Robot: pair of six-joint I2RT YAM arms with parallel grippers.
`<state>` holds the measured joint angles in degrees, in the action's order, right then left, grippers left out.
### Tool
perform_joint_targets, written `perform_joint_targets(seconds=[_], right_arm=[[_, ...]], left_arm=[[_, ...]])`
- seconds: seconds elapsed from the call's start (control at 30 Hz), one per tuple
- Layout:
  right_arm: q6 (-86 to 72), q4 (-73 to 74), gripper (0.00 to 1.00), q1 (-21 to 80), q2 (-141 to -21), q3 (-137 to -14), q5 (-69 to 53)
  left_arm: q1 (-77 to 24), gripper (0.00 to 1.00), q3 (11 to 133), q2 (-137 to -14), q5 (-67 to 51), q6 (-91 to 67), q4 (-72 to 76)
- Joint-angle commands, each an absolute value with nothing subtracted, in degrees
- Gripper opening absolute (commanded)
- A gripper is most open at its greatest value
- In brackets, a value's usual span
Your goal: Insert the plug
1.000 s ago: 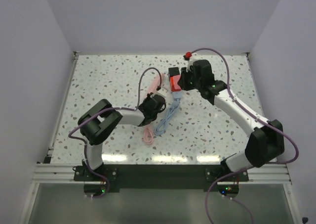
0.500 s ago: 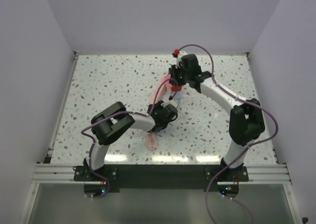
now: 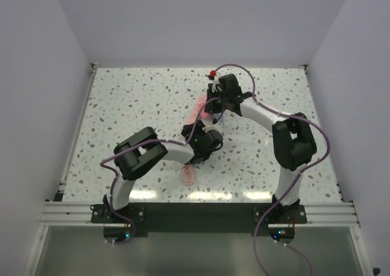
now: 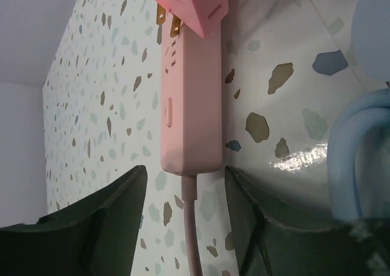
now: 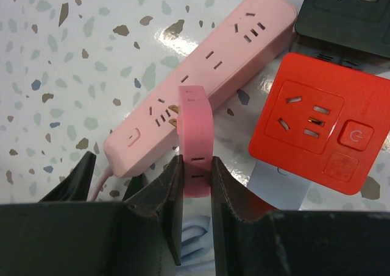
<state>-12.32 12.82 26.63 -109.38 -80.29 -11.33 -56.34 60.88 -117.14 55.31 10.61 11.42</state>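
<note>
The right gripper (image 5: 195, 166) pinches the pink plug (image 5: 195, 123), its brass prongs tilted at a socket of the pink strip (image 5: 244, 41), not seated. A red cube (image 5: 320, 130) and a black block (image 5: 347, 11) crowd just beside the strip. The left gripper (image 4: 183, 181) stands with jaws parted astride the strip's cord end, a blue cable (image 4: 359, 160) alongside.

A red socket cube (image 5: 320, 130) lies face up on the speckled terrazzo table (image 3: 134, 105) — slots and a round power button showing. A black socket block (image 5: 350, 14) sits right against one edge of the cube; off the opposite edge lies a pale blue cable (image 4: 359, 160), looped on the table.
</note>
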Motion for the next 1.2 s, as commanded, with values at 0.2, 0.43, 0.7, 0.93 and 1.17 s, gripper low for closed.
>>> perform_joint_targets(seconds=[0.2, 0.43, 0.7, 0.93, 1.17], right_arm=[[-12.1, 14.1, 0.00, 26.9, -108.8, -77.3, -5.0], [-11.6, 14.9, 0.00, 26.9, -109.0, -77.2, -3.4], [-11.1, 16.3, 0.00, 27.0, -108.2, -79.3, -3.6], [-10.9, 17.1, 0.00, 27.0, -104.9, -80.2, -4.4], [-10.5, 18.8, 0.00, 27.1, -100.9, -80.9, -4.1]], left_arm=[[-56.9, 0.76, 57.5, -114.0, 43.6, 7.5, 14.4], [-56.1, 0.84, 51.1, -102.9, 34.7, 3.1, 18.5], [-47.8, 0.88, 41.8, -89.9, 27.9, -9.3, 22.8], [-44.3, 0.90, 40.8, -92.0, 26.6, -11.7, 25.3], [-42.4, 0.90, 40.1, -96.4, 21.4, -11.4, 29.2]])
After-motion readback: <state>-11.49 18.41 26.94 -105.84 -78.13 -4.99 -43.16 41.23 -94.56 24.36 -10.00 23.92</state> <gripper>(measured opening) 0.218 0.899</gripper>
